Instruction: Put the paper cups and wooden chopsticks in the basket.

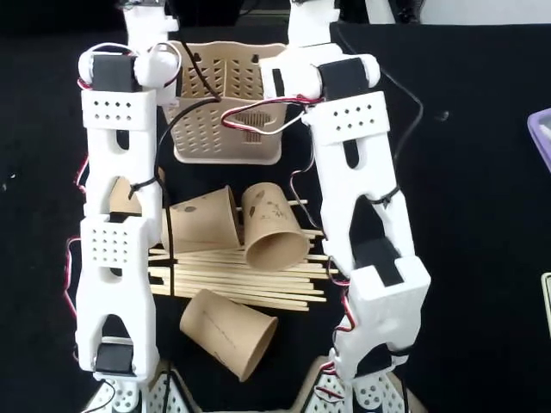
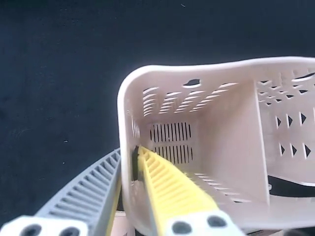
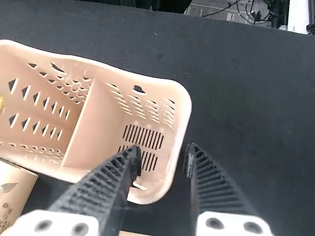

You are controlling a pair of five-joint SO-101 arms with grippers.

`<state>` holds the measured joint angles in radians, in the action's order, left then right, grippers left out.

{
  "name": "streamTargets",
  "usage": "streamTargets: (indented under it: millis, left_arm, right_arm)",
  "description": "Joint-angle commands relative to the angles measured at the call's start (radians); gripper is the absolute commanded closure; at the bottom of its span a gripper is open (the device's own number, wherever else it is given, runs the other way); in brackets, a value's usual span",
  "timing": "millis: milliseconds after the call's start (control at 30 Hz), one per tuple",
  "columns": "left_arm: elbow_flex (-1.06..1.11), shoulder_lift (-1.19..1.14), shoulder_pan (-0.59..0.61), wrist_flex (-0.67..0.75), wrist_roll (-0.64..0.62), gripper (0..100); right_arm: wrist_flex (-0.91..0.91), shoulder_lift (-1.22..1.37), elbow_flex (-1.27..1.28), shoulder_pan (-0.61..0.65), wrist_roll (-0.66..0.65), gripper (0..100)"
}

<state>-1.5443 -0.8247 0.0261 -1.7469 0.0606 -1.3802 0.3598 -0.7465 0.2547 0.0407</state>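
Note:
The beige slotted basket [image 1: 225, 103] stands at the back of the table between the two arms. In front of it three brown paper cups lie on their sides: one [image 1: 200, 219] to the left, one [image 1: 271, 228] to the right, one [image 1: 225, 331] nearest the front. Beneath and between them lies a heap of wooden chopsticks [image 1: 241, 275]. My left gripper [image 2: 127, 153] is shut on the basket's [image 2: 216, 147] end wall, the yellow finger inside and the grey finger outside. My right gripper [image 3: 162, 160] stands open astride the other end wall of the basket [image 3: 98, 123].
Both white arms are folded over the table, flanking the cups and chopsticks, with cables hanging across the basket. Black cloth covers the table. A purple object [image 1: 542, 138] shows at the right edge.

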Motion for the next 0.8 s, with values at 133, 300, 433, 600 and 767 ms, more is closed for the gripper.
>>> streamTargets:
  millis: [133, 300, 433, 600, 767]
  left_arm:
    - [-0.036, 0.046, -0.030, -0.011, -0.031, 97]
    - [-0.035, 0.048, -0.004, -0.011, -0.032, 97]
    - [-0.035, 0.046, 0.002, -0.012, -0.044, 97]
    - [0.033, 0.057, -0.005, -0.012, -0.081, 97]
    - [0.041, 0.057, 0.002, -0.012, -0.081, 97]
  right_arm:
    - [0.130, -0.018, 0.110, -0.068, -0.011, 97.4]
    - [0.138, -0.024, 0.139, -0.114, -0.011, 98.8]
    - [0.075, -0.024, 0.136, -0.103, -0.012, 98.8]
    - [0.031, -0.074, 0.140, -0.071, -0.011, 98.8]
    - [0.028, -0.131, 0.145, -0.063, -0.002, 98.8]
